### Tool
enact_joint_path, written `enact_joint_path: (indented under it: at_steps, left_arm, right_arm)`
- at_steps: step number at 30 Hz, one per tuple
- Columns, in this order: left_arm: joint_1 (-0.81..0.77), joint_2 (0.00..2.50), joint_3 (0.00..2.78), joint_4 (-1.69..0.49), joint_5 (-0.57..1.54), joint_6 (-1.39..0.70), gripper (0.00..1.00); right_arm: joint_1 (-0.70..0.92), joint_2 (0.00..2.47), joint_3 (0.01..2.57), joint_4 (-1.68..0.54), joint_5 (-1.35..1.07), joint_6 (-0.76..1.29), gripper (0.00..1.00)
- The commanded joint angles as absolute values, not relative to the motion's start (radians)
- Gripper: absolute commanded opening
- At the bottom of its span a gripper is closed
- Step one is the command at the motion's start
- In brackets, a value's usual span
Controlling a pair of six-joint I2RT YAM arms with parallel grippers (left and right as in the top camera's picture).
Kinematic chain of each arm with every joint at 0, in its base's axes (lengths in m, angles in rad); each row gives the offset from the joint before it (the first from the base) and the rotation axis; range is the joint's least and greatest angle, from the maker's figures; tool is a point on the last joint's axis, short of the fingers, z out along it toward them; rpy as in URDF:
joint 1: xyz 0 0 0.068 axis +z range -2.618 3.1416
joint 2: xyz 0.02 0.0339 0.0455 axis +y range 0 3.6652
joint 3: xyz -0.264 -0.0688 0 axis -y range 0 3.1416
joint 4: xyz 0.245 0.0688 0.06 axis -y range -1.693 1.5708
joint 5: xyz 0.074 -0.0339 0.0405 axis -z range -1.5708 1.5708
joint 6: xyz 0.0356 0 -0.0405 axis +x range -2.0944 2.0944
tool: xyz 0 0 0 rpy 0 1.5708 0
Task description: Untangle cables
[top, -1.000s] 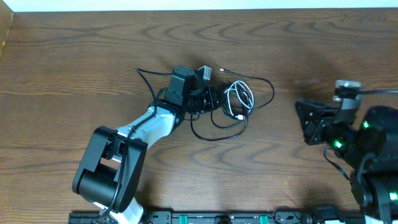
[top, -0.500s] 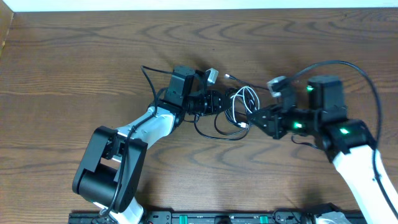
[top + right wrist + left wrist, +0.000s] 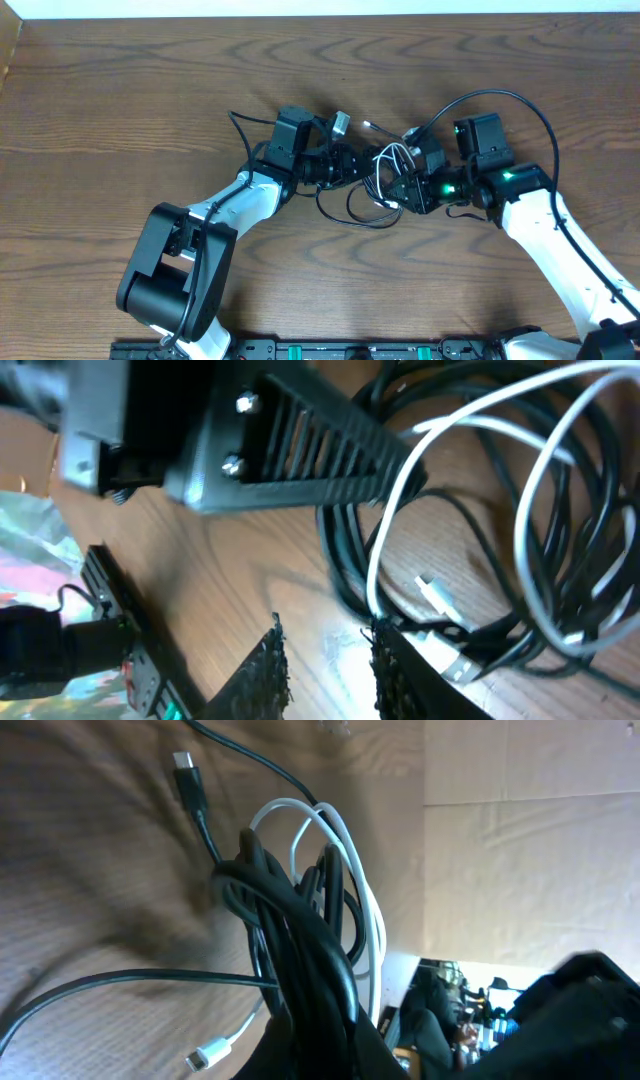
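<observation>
Cables (image 3: pixel 383 172) between tools — left tool (image 3: pixel 356 166) clenched on them; right tool (image 3: pixel 399 190) parted, just beside.

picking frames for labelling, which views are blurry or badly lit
Overhead: sharp, evenly lit, white cable clear. Left wrist: black cables dark and soft, table smeared. Right wrist: right end effector blurred up close, white cable sharper.

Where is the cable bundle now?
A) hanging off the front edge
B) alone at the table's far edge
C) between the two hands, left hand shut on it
C: overhead shows the cable bundle between the left hand and right hand; left wrist view shows its black loops pinched.
</observation>
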State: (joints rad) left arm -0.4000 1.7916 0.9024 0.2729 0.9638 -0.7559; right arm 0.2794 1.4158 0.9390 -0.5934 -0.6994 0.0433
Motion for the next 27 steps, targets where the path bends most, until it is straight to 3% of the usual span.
enact_joint_path:
  at_steps: [1, 8, 20, 27]
  left_arm:
    - [-0.394, 1.801, 0.899, 0.279, 1.014, -0.768, 0.08]
    - [-0.394, 1.801, 0.899, 0.279, 1.014, -0.799, 0.08]
    - [-0.394, 1.801, 0.899, 0.279, 1.014, -0.800, 0.08]
    - [-0.394, 1.801, 0.899, 0.279, 1.014, -0.810, 0.07]
  right_arm:
    - [0.283, 1.454, 0.934, -0.566, -0.694, 0.044, 0.27]
    - [0.284, 1.513, 0.934, -0.525, -0.699, 0.105, 0.21]
    - [0.289, 1.531, 0.934, -0.482, -0.707, 0.142, 0.25]
    - [0.334, 1.532, 0.934, -0.478, -0.572, 0.213, 0.24]
